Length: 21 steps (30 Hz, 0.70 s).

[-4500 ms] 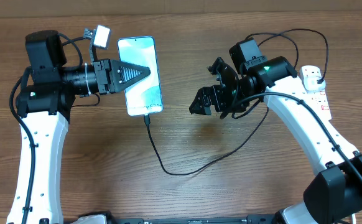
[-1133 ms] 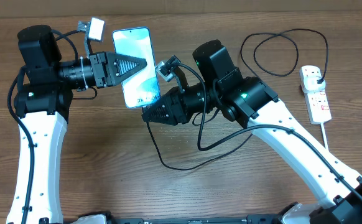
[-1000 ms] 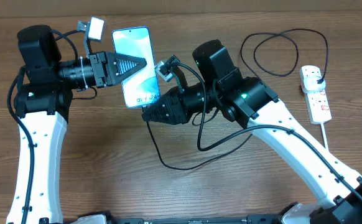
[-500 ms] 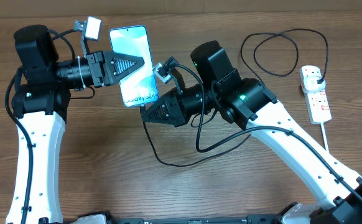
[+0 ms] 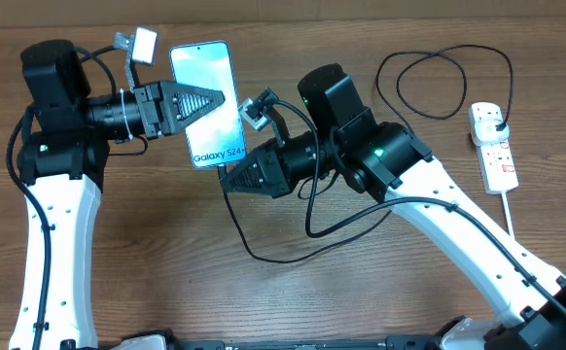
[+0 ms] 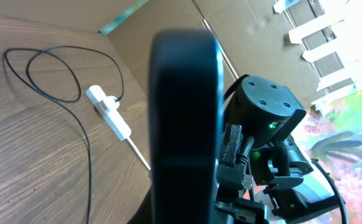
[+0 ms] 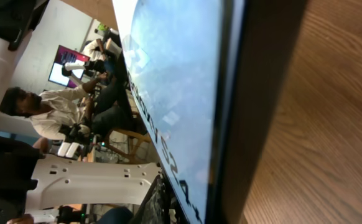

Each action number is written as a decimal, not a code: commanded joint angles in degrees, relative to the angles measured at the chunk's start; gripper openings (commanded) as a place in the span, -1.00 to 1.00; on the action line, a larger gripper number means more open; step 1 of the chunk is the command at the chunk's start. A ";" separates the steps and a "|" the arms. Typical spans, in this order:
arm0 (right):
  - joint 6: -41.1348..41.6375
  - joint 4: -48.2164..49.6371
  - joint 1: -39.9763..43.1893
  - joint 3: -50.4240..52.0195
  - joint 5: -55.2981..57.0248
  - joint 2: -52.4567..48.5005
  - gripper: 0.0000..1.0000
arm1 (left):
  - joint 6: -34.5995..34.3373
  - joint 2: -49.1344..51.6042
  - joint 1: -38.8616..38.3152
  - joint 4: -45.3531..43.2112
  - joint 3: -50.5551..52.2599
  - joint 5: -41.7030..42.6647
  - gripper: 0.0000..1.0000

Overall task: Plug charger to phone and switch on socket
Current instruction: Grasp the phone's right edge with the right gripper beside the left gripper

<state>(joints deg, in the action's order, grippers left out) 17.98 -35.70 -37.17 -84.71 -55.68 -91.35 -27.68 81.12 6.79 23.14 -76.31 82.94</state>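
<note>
Overhead, the phone [image 5: 215, 136] runs lengthwise away from me, screen up, "Galaxy" end nearest me. My left gripper [image 5: 227, 100] is clamped across its middle. My right gripper [image 5: 229, 179] is closed at that near end, where the charger [image 5: 254, 255] trails over the bench [image 5: 361, 292]. The socket [image 5: 493, 146] lies far right. Left wrist: the phone's dark back blocks the middle. Right wrist: its lit screen fills the middle.
</note>
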 commanded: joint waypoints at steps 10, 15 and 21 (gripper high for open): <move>3.30 4.85 2.14 -0.74 1.53 0.59 -0.93 | 1.53 -1.31 -1.57 2.84 -0.66 7.74 -0.92; 3.54 6.25 3.39 -0.74 -1.18 0.59 -0.93 | 5.40 -1.31 -1.62 6.25 -0.66 7.74 -0.91; 4.57 7.63 3.43 -0.74 -1.11 0.59 -0.93 | 6.95 -1.31 -1.62 9.35 -0.66 7.72 -0.92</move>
<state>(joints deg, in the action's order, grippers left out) 22.31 -30.63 -35.14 -83.85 -59.96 -91.35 -22.02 81.12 7.75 30.68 -77.17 82.28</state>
